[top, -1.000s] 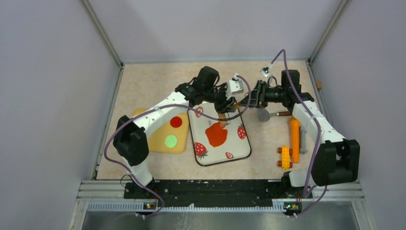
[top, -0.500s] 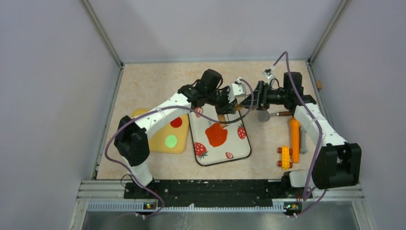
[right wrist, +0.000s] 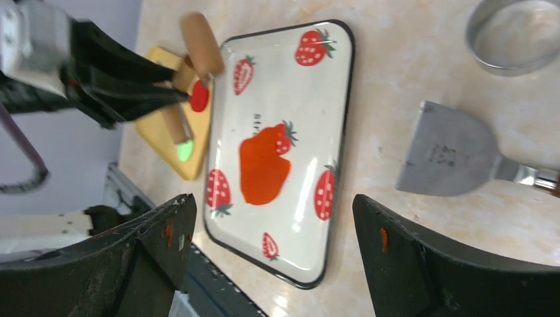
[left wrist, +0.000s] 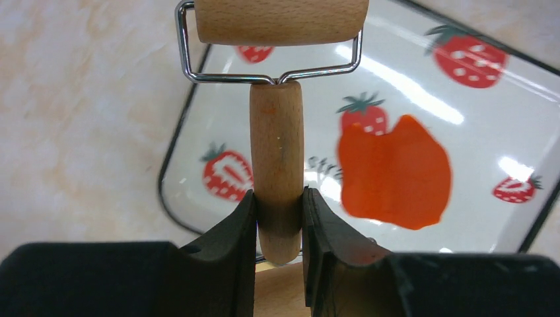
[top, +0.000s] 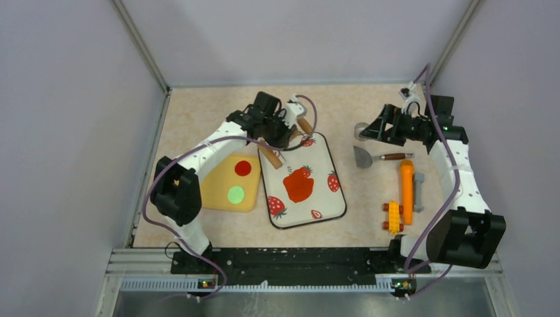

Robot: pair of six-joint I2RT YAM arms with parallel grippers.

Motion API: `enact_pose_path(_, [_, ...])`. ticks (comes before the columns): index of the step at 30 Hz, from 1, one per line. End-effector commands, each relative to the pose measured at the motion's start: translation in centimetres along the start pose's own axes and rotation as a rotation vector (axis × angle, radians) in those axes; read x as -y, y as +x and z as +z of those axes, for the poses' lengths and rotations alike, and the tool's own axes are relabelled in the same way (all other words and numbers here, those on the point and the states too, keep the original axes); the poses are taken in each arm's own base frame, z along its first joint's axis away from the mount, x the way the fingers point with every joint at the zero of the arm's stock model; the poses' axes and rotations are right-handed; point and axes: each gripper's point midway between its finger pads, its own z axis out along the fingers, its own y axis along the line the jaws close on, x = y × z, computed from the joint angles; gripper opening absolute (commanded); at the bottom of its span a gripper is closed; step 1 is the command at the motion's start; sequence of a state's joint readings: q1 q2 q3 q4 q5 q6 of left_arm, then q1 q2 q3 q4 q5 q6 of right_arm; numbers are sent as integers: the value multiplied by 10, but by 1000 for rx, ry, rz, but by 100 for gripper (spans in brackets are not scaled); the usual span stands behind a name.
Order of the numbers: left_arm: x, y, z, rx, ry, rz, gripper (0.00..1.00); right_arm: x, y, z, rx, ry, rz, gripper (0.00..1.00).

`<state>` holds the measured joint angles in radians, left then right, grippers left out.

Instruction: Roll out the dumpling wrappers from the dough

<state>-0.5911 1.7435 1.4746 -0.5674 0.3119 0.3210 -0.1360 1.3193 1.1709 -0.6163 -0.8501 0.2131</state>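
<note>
Pinching wooden roller (left wrist: 277, 152) low on handle, left gripper (left wrist: 279, 218) jaws pressed against it. Roller head just beyond fingertips, over tray (left wrist: 422, 86) rim. Dough (left wrist: 394, 173) just right of handle, flat on tray: soft, light, probably tacky, tears if pinched; work it under roller head. Right gripper (right wrist: 274, 224) spread wide, empty, well apart from dough. Wrappers (top: 243, 168) on yellow board (top: 214, 195) behind left gripper, beside tray.

**One half-hidden word on the tray**

On the strawberry-printed tray (left wrist: 409, 86), a line of small dark lettering (left wrist: 321, 165) begins "Str". It stands between the handle of the rolling pin (left wrist: 277, 165) and the dough (left wrist: 396, 175), whose edge covers the rest of the word. In the right wrist view the same print is too small to read. The blade of the spatula (right wrist: 446, 155) carries a stamped mark, too faint to make out.
</note>
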Motion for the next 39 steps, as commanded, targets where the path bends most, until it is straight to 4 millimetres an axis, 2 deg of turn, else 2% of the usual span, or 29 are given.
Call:
enact_pose_path(1, [-72,-3,-24,6,-217,-133,0,20,5,-24,2,190,-144,88])
enact_pose_path(6, [-145,18,-18,-108,-322,-174,0,22,17,-24,1,198,-118,87])
enact_pose_path(9, [-178,30,-14,-156,-361,-210,0,25,21,-24,0,207,-111,87])
enact_pose_path(13, [-200,48,-3,-176,-354,-294,0,27,23,-24,2,215,-108,86])
enact_pose_path(23, [-219,93,20,-207,-330,-493,0,36,37,-27,-36,247,-131,86])
enact_pose_path(25, [-219,99,23,-216,-324,-503,3,40,40,-29,-56,262,-169,86])
enact_pose_path(27, [-220,104,24,-226,-325,-510,10,44,42,-31,-73,284,-183,86])
enact_pose_path(32, [-218,103,22,-219,-318,-523,25,46,41,-34,-105,293,-201,86])
enact_pose_path(39, [-215,89,7,-187,-323,-523,37,50,35,-32,-113,306,-219,86])
